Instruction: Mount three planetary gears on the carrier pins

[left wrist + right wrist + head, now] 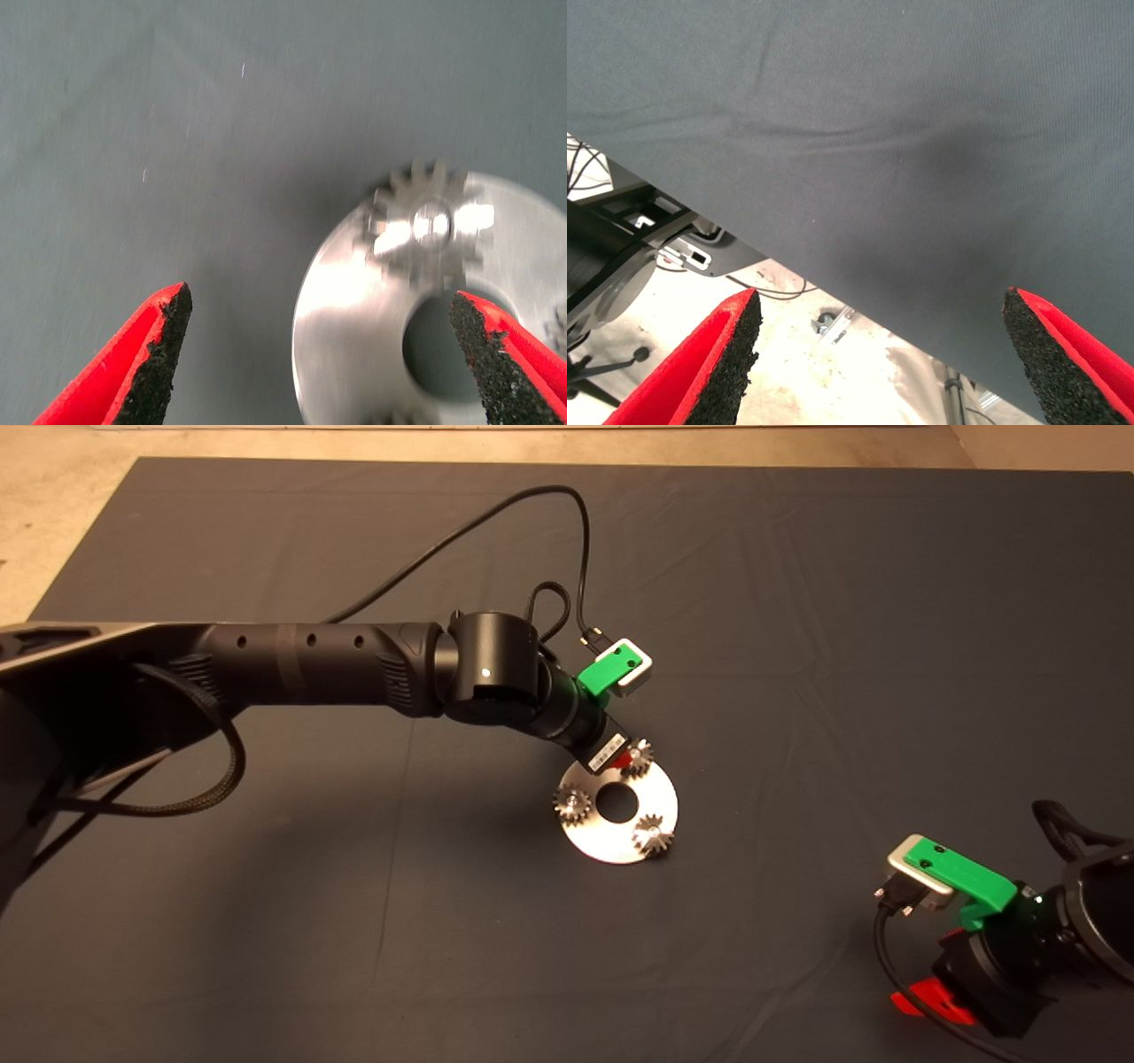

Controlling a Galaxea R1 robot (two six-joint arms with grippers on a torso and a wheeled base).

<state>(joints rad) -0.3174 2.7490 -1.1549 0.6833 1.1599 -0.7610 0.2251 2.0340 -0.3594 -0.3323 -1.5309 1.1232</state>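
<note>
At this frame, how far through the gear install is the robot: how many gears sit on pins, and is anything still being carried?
All three planetary gears sit on the carrier pins of the disc. Nothing is in hand: the left gripper is open and empty above the disc, beside a seated gear. The right gripper waits open at the mat's lower right. No loose gears show; only withdrawing seems left.

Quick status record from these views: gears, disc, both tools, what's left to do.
gears on disc: three, one at the far edge, one at the left edge, one at the near right edge
disc: flat on the mat, centre hole bare
left tool: open, over the disc by the far gear, holding nothing
right tool: open, parked at the mat's near right corner
loose gears on the mat: none seen
remaining: likely only pulling the left arm back
</note>
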